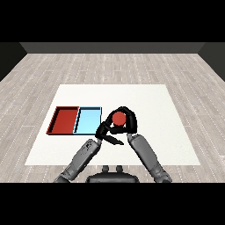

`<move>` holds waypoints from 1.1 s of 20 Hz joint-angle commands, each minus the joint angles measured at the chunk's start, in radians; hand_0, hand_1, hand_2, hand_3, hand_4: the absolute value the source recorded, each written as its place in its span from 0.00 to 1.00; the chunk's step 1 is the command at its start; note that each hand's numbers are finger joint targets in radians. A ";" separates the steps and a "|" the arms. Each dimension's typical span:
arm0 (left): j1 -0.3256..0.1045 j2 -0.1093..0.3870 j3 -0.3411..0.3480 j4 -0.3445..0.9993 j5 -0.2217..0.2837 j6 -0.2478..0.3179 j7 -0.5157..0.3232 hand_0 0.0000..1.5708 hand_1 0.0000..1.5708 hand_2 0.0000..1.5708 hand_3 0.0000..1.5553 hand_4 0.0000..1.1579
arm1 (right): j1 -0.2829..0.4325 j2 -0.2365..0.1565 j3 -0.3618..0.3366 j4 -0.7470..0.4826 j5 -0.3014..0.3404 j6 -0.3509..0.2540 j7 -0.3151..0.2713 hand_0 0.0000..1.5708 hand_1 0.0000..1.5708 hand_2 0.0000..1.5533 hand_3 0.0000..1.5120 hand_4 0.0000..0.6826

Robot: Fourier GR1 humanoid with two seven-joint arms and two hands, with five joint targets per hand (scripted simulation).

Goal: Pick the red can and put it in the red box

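The red can (118,117) shows its round top near the table's middle, just right of the light blue tray. My right hand (130,122) is curled round it, fingers arching over its far side and thumb below. My left hand (104,132) sits close against the can's lower left, fingers relaxed and pointing right, not wrapped on the can. The red tray (56,122) lies at the left, with nothing in it.
The light blue tray (80,124) lies between the red tray and the can, sharing a wall with the red tray. The white table (154,101) stretches wide to the right and back; grey plank floor surrounds it.
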 commanded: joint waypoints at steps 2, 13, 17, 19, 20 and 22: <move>0.035 0.000 -0.035 -0.011 -0.019 -0.009 -0.022 0.00 0.00 0.00 0.00 0.00 | -0.043 0.001 0.092 -0.011 0.002 -0.117 0.022 1.00 1.00 0.95 0.93 0.91; -0.095 0.001 -0.008 0.098 0.065 -0.006 -0.075 0.00 0.00 0.00 0.00 0.00 | -0.093 0.000 0.106 -0.023 -0.049 -0.114 0.064 1.00 1.00 0.96 0.93 0.96; 0.009 0.001 0.021 -0.018 0.075 0.191 -0.105 0.43 0.43 0.63 0.60 0.84 | -0.083 0.000 0.126 0.006 -0.041 -0.111 0.038 1.00 1.00 0.95 0.93 0.94; -0.023 0.001 -0.069 0.066 0.081 0.311 -0.124 1.00 1.00 1.00 1.00 0.97 | -0.048 -0.004 0.082 -0.053 -0.041 -0.056 0.034 1.00 1.00 0.95 0.93 0.92; -0.046 0.000 -0.068 0.032 0.095 0.310 -0.058 1.00 1.00 1.00 0.99 0.97 | -0.026 0.000 0.152 -0.011 -0.036 -0.117 -0.002 1.00 1.00 0.95 0.93 0.91; -0.104 0.000 -0.021 0.071 0.103 0.287 -0.023 1.00 1.00 1.00 0.97 0.97 | -0.117 0.000 0.113 0.067 -0.108 -0.123 -0.037 1.00 1.00 0.95 0.93 0.92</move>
